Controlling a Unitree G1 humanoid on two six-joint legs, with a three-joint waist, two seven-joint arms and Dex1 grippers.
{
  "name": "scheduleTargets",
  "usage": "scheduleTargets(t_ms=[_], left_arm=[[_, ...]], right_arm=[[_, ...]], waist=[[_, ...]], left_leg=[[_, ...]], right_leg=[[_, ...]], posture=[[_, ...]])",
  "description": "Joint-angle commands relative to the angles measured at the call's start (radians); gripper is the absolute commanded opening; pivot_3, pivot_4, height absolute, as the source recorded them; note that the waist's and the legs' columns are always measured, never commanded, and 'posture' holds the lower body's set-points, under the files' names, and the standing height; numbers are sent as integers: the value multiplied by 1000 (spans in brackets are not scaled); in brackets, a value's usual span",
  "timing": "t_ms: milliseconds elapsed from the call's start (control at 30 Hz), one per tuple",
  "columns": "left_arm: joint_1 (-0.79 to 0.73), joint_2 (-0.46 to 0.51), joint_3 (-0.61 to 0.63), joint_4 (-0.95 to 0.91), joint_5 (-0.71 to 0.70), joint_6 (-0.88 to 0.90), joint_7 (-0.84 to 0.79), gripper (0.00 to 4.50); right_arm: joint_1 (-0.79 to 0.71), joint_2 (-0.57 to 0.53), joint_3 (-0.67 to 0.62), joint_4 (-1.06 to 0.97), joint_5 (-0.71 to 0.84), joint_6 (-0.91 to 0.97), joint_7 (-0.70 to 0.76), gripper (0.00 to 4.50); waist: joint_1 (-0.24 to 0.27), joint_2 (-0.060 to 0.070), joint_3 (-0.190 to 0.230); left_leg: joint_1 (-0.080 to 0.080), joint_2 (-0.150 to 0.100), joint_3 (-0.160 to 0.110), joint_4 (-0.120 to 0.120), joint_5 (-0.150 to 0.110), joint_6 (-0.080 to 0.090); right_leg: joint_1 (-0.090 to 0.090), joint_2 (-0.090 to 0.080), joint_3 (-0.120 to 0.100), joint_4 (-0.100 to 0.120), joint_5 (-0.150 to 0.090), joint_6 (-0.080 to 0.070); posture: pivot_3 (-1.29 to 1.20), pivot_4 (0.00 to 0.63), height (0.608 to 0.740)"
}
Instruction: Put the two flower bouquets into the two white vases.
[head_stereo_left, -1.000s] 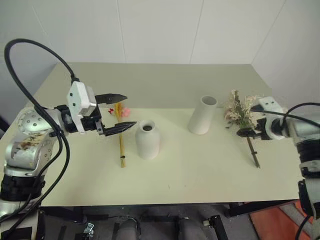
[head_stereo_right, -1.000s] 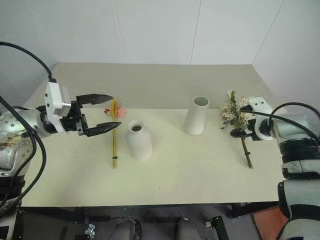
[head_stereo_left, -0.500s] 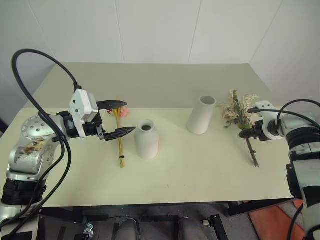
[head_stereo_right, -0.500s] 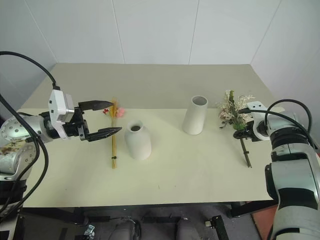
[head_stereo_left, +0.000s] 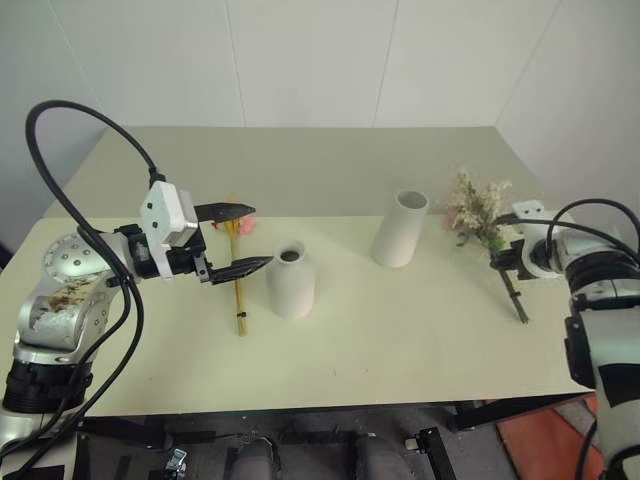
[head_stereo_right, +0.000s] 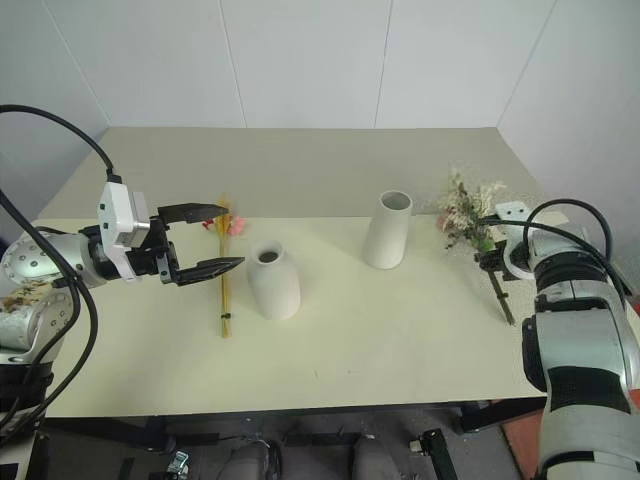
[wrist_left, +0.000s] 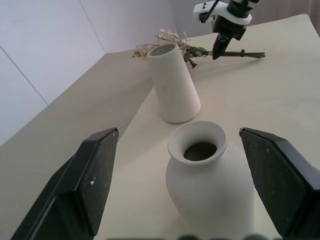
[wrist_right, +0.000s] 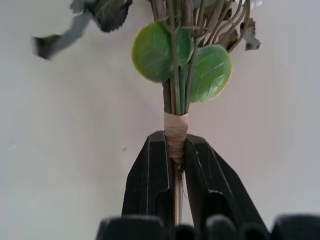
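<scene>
Your right gripper (wrist_right: 176, 165) is pinched on the cream bouquet's (head_stereo_left: 478, 212) stem at the table's (head_stereo_left: 400, 330) three o'clock — lift it next, tip it upright over the cylinder vase (head_stereo_left: 402, 228) — left gripper (head_stereo_left: 236, 238) spread, idle.

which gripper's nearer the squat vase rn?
Left. The left gripper hangs open just beside the squat vase, on its left. The right gripper is far off past the tall vase, shut on the cream bouquet.
</scene>
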Motion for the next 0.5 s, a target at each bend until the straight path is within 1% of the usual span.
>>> scheduleTargets(t_ms=[33,100,133,200,267,333,400,500], left_arm=[[-5,24,42,-19,-1,-14,2,4210],[-3,29,47,-11,-2,-16,0,4210],[-3,32,48,-6,-1,-15,-2,4210],[-4,37,48,2,1,-15,-5,4210],[-8,39,48,9,1,-20,-10,4210],[-13,39,48,15,1,-28,-16,4210],[-18,40,50,16,-3,-26,-19,4210],[-14,44,56,11,-8,-22,-23,4210]], right_arm=[[45,-3,-250,-258,146,-233,-160,197],[134,46,-338,-421,186,-408,-226,197],[163,68,-363,-490,202,-451,-240,197],[187,104,-397,-601,251,-440,-240,197],[199,198,-467,-759,404,-396,-236,197],[233,271,-485,-891,516,-410,-161,197],[248,331,-497,-966,606,-410,-126,197],[260,374,-441,-973,591,-428,-105,197]], waist=[[-3,1,0],[-3,1,0],[-4,1,0],[-5,1,0],[-6,1,0],[-6,1,0],[-4,1,0],[1,1,0]], left_leg=[[0,0,0,0,0,0],[0,0,0,-1,0,0],[0,1,-1,-1,0,0],[1,2,-1,-1,0,0],[1,2,-1,-1,0,0],[2,2,-1,0,0,0],[2,2,-1,0,0,0],[2,2,-1,0,0,0]], right_leg=[[0,0,0,0,0,0],[0,1,0,0,0,0],[0,1,0,0,0,0],[0,2,0,1,0,0],[0,2,0,1,0,0],[0,2,0,2,0,0],[1,2,0,2,0,0],[1,2,0,2,0,0]], posture=[[0,150,740],[0,150,740],[0,150,740],[0,150,740],[0,150,740],[0,150,740],[0,150,740],[0,150,740]])
